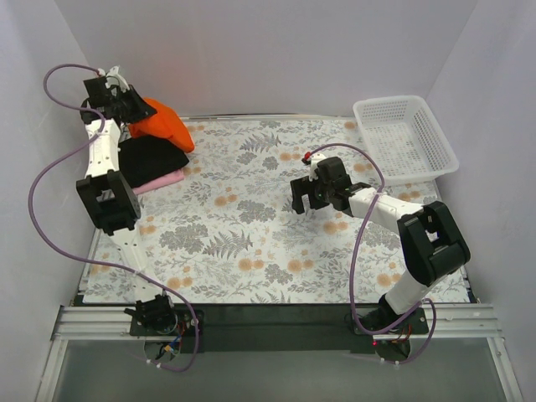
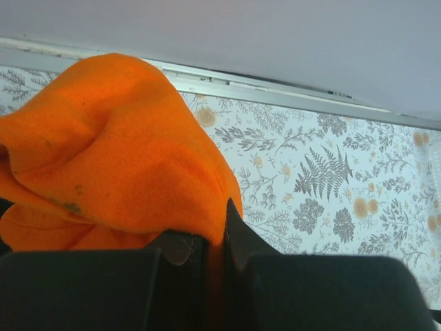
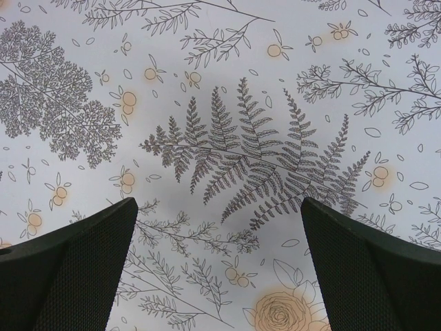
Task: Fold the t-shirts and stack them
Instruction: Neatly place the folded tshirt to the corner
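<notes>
The left end effector [image 2: 213, 238] is narrowed to a slit, pinching a fold of the bright orange t-shirt [image 2: 117, 152]. In the left wrist view the orange cloth bulges up and to the 10 o'clock side of the dark fingers, with faint dark specks on it.

Seen from above, this end effector [image 1: 127, 102] sits at the 10 o'clock corner of the worktop [image 1: 251, 243], with the orange t-shirt [image 1: 163, 126] bunched just beside it at its 4 o'clock. Right below the orange cloth lies the folded black t-shirt [image 1: 152, 157], and under that the pale pink t-shirt [image 1: 163, 179], its edge showing at the 5 o'clock side. Whether the orange cloth rests on the black one cannot be told.

The right end effector [image 3: 218, 203] is spread wide and holds nothing. Its two fingers frame only a fern and flower print on the worktop cover. From above, it [image 1: 311, 203] hangs over the worktop a little toward 3 o'clock from the centre, well apart from the t-shirts.

A white mesh basket [image 1: 406, 138] sits at the 2 o'clock corner.
</notes>
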`<action>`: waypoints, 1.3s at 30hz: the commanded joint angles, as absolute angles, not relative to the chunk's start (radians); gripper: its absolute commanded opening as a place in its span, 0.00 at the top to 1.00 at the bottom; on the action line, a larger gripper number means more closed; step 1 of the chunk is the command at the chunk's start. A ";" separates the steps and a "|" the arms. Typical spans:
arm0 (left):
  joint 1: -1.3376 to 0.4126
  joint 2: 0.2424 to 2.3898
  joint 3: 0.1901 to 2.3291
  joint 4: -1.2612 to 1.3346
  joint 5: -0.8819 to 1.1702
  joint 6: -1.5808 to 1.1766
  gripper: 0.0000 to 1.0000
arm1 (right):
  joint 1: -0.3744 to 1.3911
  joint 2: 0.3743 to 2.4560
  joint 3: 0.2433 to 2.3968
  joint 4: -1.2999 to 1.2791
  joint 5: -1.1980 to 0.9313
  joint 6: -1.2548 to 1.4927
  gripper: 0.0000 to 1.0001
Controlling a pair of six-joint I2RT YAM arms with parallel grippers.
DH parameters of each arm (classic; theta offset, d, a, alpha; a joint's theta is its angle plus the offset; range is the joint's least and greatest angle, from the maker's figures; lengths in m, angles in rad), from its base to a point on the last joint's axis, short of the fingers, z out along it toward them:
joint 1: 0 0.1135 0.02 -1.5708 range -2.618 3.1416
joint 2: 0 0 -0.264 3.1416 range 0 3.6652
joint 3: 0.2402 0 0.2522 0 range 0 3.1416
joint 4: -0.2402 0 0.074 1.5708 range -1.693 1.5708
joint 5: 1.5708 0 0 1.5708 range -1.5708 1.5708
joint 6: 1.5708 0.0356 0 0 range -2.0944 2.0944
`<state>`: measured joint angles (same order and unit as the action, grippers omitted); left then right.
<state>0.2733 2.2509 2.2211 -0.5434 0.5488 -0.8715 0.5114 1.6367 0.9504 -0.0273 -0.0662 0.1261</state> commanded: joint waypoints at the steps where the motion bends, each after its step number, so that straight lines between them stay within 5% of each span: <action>1: 0.279 2.180 2.192 -0.554 0.601 -0.856 1.00 | 0.514 1.615 0.948 -0.009 -0.087 0.118 0.06; 23: 0.400 1.938 1.905 -0.465 0.641 -0.888 1.00 | 0.514 1.580 0.925 0.034 -0.144 0.127 0.06; 39: 0.436 1.869 1.643 -0.454 0.399 -0.917 1.00 | 0.525 1.566 0.916 0.041 -0.172 0.135 0.06</action>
